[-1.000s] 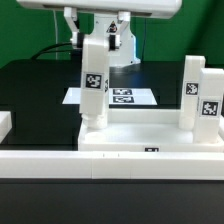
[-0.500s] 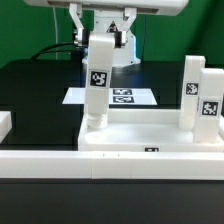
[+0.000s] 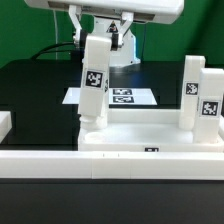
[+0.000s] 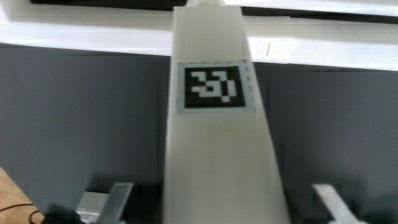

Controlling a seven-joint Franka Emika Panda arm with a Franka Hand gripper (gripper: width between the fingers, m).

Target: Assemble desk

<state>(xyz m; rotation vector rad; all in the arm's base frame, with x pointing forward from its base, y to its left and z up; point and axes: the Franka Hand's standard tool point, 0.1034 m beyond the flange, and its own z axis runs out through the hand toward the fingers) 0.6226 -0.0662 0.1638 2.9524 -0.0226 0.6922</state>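
Note:
The desk top (image 3: 140,135) lies flat with its rim up. Two desk legs stand upright in their corners at the exterior view's right. A third tagged leg (image 3: 92,85) stands at the corner on the exterior view's left, leaning slightly, its lower end down at the socket. My gripper (image 3: 100,36) comes down from above and is shut on this leg's upper end. In the wrist view the leg (image 4: 217,90) runs straight away from my gripper (image 4: 222,205), with one of the fingers (image 4: 118,200) showing on each side. The socket itself is hidden behind the leg.
A long white rail (image 3: 60,165) runs across the front of the desk top. The marker board (image 3: 128,97) lies flat behind it on the black table. A small white part (image 3: 5,125) sits at the exterior view's left edge. The arm's base stands at the back.
The held leg has twisted about its own length and now leans a little, its tag turned; its lower end has stayed at the same corner. The grip is unchanged.

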